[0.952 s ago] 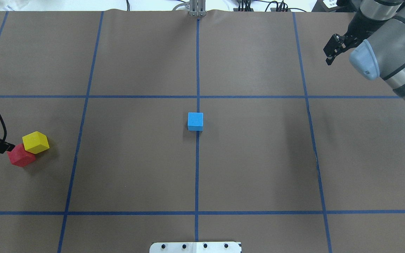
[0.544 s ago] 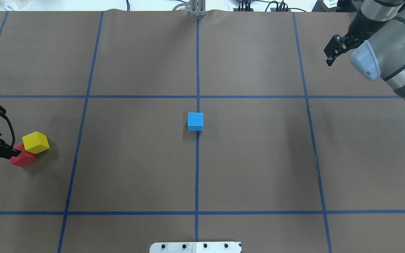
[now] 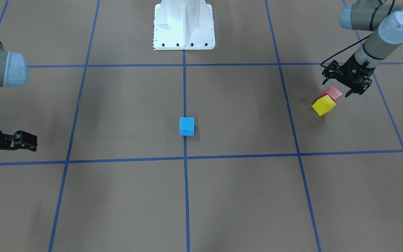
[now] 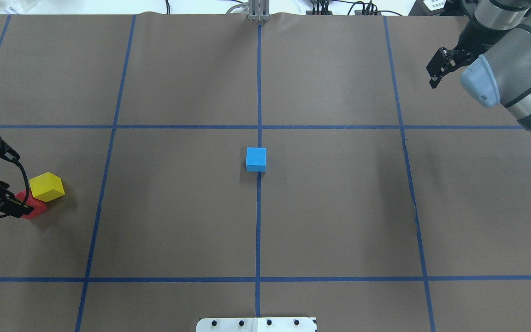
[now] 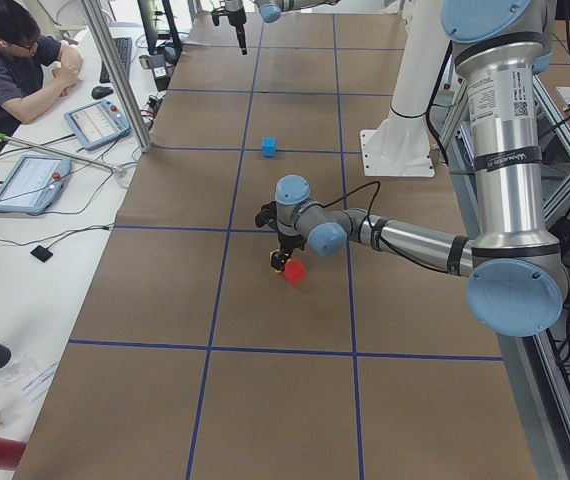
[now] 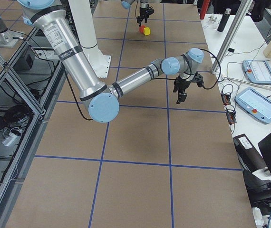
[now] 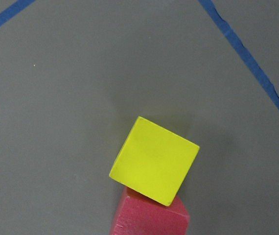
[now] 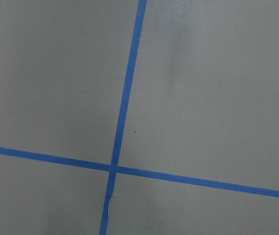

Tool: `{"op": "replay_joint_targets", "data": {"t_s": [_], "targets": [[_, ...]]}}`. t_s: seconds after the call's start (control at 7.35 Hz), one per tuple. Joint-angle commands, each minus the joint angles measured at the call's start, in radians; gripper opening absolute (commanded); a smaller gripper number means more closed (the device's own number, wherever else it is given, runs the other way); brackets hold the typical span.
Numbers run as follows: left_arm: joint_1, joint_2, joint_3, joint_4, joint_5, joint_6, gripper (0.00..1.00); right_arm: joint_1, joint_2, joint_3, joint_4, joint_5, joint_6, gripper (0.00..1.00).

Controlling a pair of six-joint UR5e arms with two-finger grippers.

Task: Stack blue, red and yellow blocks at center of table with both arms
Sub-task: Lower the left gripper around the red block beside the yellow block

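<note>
One block of three is in place: we see the small blue cube block (image 4: pixel 256 158) at the bench (image 4: pixel 339 207) centre. Red cube block (image 3: pixel 333 93) and yellow cube block (image 4: pixel 47 186) touch at far left, our left end effector (image 3: pixel 338 87) poised over the red, fingers apart; right end effector (image 3: pixel 30 141) idle, fingers apart, empty.

No legible text or labels.
</note>
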Motion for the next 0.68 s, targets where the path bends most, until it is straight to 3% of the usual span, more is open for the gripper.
{"op": "replay_joint_targets", "data": {"t_s": [0.0, 0.54], "targets": [[0.011, -0.028, 0.043, 0.0, 0.0, 0.001, 0.99, 0.0, -0.001, 0.001, 0.0, 0.001, 0.002, 1.0], [0.028, -0.031, 0.074, -0.003, 0.0, 0.003, 0.99, -0.003, -0.001, -0.003, 0.0, -0.001, 0.004, 1.0]]}}
